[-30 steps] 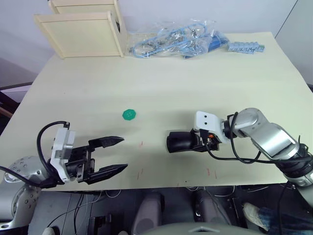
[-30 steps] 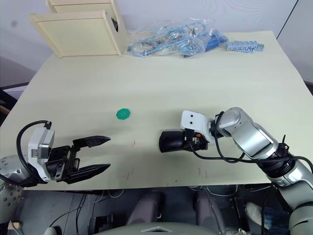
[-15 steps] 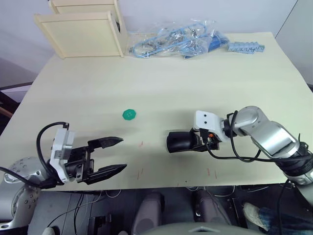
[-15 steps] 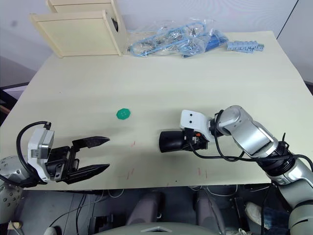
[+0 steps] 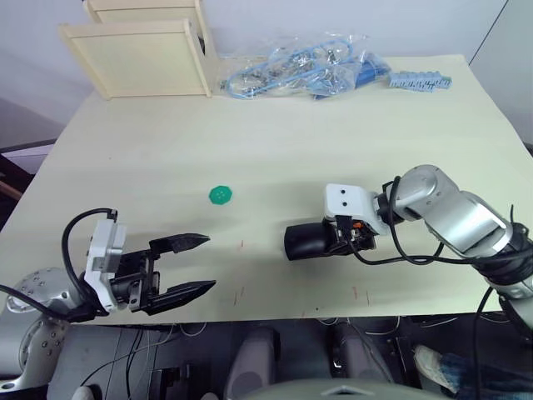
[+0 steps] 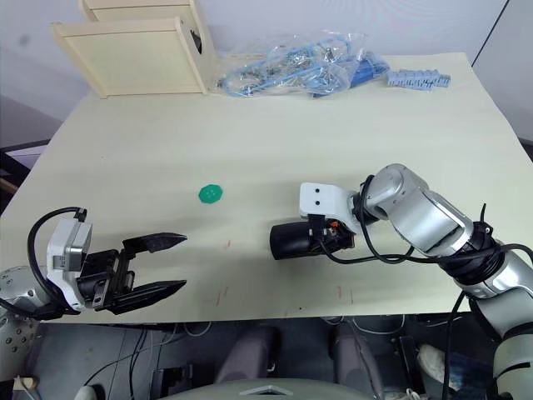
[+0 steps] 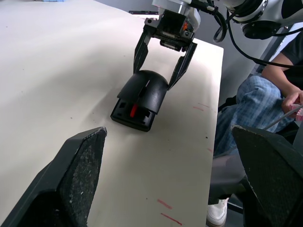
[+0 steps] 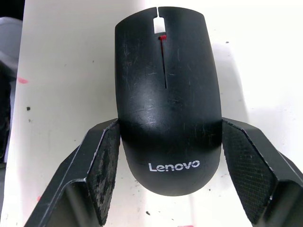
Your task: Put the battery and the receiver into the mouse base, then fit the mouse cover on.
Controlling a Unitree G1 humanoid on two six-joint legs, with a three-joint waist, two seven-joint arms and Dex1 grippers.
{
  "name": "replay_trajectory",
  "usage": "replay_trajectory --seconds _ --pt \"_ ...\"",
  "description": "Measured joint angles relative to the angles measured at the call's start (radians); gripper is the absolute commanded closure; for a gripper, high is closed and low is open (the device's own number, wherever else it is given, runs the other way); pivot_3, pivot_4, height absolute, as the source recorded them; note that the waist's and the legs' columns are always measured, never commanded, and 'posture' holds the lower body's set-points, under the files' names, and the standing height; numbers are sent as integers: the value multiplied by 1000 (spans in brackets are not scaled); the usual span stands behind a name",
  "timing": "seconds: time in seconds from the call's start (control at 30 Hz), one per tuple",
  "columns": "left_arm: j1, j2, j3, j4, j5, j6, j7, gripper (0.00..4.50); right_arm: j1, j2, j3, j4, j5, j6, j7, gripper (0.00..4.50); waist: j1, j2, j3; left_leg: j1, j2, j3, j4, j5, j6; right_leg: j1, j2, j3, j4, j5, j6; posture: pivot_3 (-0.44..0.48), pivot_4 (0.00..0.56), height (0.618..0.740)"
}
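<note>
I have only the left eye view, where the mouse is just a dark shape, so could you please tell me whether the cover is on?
Observer: Not fully. In the right wrist view the cover spans the whole top, with its pale mark at the end farthest from the wrist.
Operator: Thank you. Do the right fingers have hold of it?
Observer: It looks so. The right fingers lie against both sides of the cover's rear, with no gap showing.
Operator: Does it sit crooked at the front?
Observer: It does. In the left wrist view, the base shows its red parts just under the cover's front edge, which stands raised.
</note>
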Motion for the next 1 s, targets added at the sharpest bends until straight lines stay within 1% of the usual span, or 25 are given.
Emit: replay_trajectory --seconds 0.2,0.3,0.37,0.5,0.63,1.0 --pt "0 -2 -4 2 9 -8 -1 0 -54 30 12 -15 3 63 -9 1188 0 0 0 0 0 0 0 0 0 0 0 0 0 0 0 0 150 740" --pt "-2 -6 -12 3 16 -9 -2 0 -135 8 84 -36 -12 108 3 1188 0 0 0 0 0 0 0 0 0 0 0 0 0 0 0 0 150 740" --pt "-2 -8 -13 3 16 -9 -2 0 -153 9 96 -39 -9 136 9 1188 0 0 0 0 0 0 0 0 0 0 0 0 0 0 0 0 150 740" --pt "-3 -11 -16 3 16 -9 -2 0 -178 15 123 -40 17 195 17 1188 0 0 0 0 0 0 0 0 0 0 0 0 0 0 0 0 150 740" --pt "-3 -12 -17 3 16 -9 -1 0 -197 16 154 -35 19 211 15 1188 -1 0 0 0 0 0 0 0 0 0 0 0 0 0 0 0 150 740" --pt "-3 -16 -17 3 16 -9 3 0 -198 24 183 28 12 199 -10 1188 -1 0 0 0 0 0 0 0 0 0 0 0 0 0 0 0 150 740"
